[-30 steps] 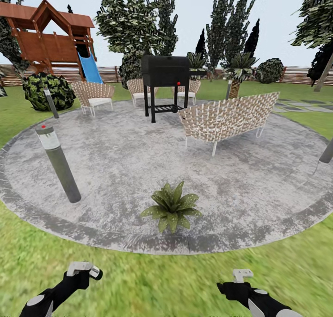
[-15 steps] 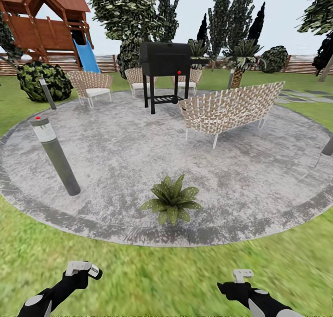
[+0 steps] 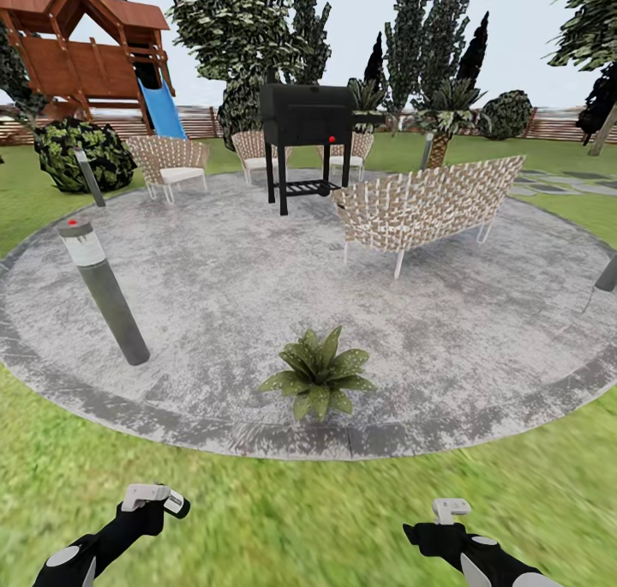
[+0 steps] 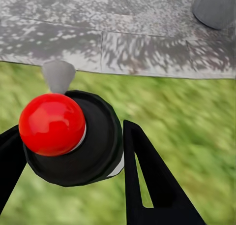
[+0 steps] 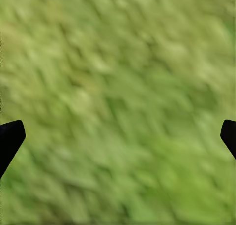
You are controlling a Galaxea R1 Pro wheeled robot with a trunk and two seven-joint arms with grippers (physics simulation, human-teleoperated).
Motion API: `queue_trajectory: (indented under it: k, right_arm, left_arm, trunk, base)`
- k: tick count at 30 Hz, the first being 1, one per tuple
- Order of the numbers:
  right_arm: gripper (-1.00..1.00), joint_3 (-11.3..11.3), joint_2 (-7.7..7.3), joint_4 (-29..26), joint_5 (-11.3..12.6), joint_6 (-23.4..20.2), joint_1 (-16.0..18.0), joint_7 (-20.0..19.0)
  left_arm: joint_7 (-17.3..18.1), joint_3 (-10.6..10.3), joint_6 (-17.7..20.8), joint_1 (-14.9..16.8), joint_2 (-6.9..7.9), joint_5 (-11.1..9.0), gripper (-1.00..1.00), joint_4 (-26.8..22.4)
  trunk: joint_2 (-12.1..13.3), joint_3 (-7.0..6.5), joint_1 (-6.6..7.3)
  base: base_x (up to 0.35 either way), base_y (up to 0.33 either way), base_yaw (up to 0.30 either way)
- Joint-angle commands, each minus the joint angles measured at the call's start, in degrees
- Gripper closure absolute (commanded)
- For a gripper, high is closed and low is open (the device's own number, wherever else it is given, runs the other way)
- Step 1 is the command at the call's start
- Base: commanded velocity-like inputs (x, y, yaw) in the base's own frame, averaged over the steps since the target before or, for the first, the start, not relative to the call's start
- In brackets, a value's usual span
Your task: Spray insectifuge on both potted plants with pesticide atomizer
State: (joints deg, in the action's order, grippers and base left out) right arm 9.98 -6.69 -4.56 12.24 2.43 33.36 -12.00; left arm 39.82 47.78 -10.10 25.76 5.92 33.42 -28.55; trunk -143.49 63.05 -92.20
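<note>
Left gripper [image 4: 73,151] is clamped on the pesticide atomizer [image 4: 69,139], lower left of frame. Right gripper [image 5: 118,136] hangs spread apart over lawn [image 3: 308,518]. A potted plant [image 3: 319,374] sits at centre.

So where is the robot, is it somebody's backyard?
It looks like a backyard garden: a round stone patio on green lawn, with a black barbecue grill, wicker chairs and a wooden playhouse with a blue slide.

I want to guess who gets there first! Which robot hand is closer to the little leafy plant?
Roughly a tie. The potted plant sits ahead, between the left hand, holding the atomizer, and the right hand.
</note>
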Motion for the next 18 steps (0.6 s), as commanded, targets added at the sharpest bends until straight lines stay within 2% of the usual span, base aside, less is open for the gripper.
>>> queue_trajectory:
  k: [1, 13, 18]
  right_arm:
    - [-1.00, 0.48, -0.04, 0.08, 0.59, 0.20, 0.04, -0.20]
    - [-1.00, 0.48, 0.00, 0.08, 0.59, 0.20, 0.04, -0.16]
    - [-1.00, 0.48, 0.01, 0.08, 0.59, 0.21, 0.04, -0.13]
  left_arm:
    - [0.32, 0.47, -0.30, 0.08, -0.06, 0.59, 1.00, -0.02]
    - [0.27, 0.47, -0.27, 0.08, -0.12, 0.68, 1.00, 0.19]
    - [0.19, 0.47, -0.27, 0.08, -0.12, 0.68, 1.00, 0.24]
  trunk:
    - [-0.02, -0.03, 0.01]
    - [-0.02, -1.11, 0.01]
    - [-0.02, -1.57, 0.01]
  base:
    - [0.000, 0.000, 0.000]
    - [-0.006, 0.005, 0.000]
    - [-0.103, 0.198, 0.000]
